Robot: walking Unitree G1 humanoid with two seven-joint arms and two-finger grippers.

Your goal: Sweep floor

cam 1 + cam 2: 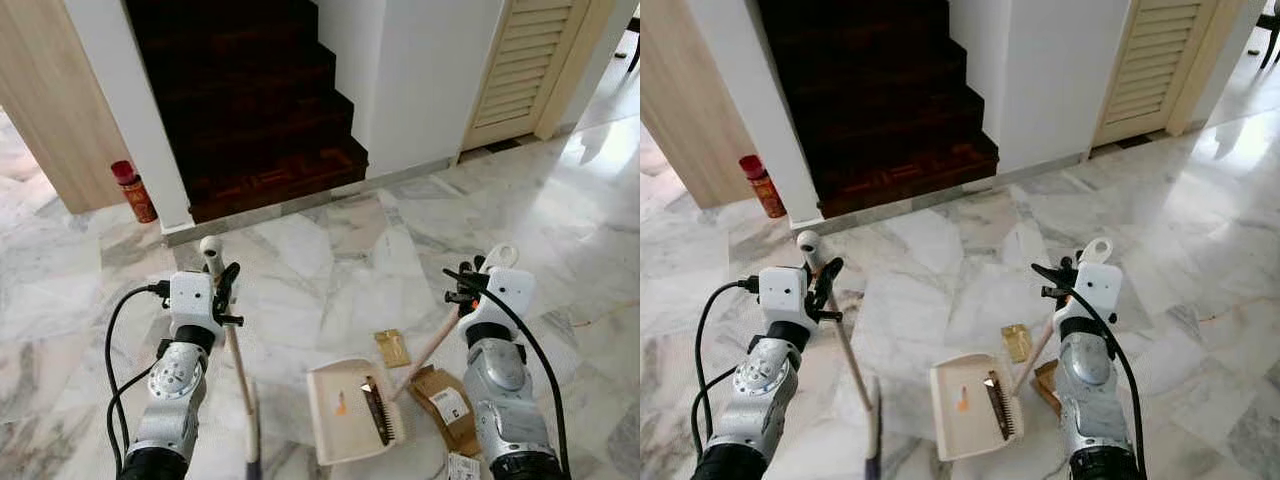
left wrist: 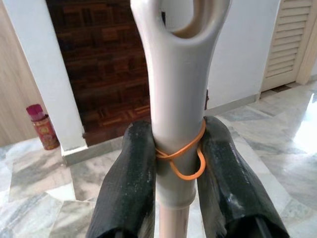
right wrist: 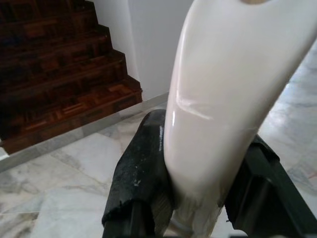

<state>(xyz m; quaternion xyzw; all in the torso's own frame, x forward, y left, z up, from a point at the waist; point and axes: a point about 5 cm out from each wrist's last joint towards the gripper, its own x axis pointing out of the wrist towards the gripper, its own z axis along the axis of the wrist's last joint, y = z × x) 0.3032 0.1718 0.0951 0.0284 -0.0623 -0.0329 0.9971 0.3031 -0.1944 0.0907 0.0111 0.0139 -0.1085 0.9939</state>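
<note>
My left gripper (image 1: 226, 288) is shut on the top of a cream broom handle (image 1: 213, 254), whose stick slants down to the floor in front of me. The left wrist view shows both black fingers (image 2: 130, 188) clamped on the handle (image 2: 176, 99), with an orange rubber band (image 2: 187, 159) around it. My right gripper (image 1: 466, 284) is shut on the long cream handle (image 1: 500, 257) of a dustpan (image 1: 350, 408) resting on the marble floor; a small orange scrap lies in the pan. Beside the pan lie a brown paper piece (image 1: 392, 347) and a cardboard packet (image 1: 445, 403).
Dark wooden stairs (image 1: 250, 110) rise straight ahead between white walls (image 1: 130, 120). A red canister (image 1: 133, 191) stands by the left wall's foot. A louvred door (image 1: 525, 70) is at the far right. Open marble floor (image 1: 330, 250) spreads between me and the stairs.
</note>
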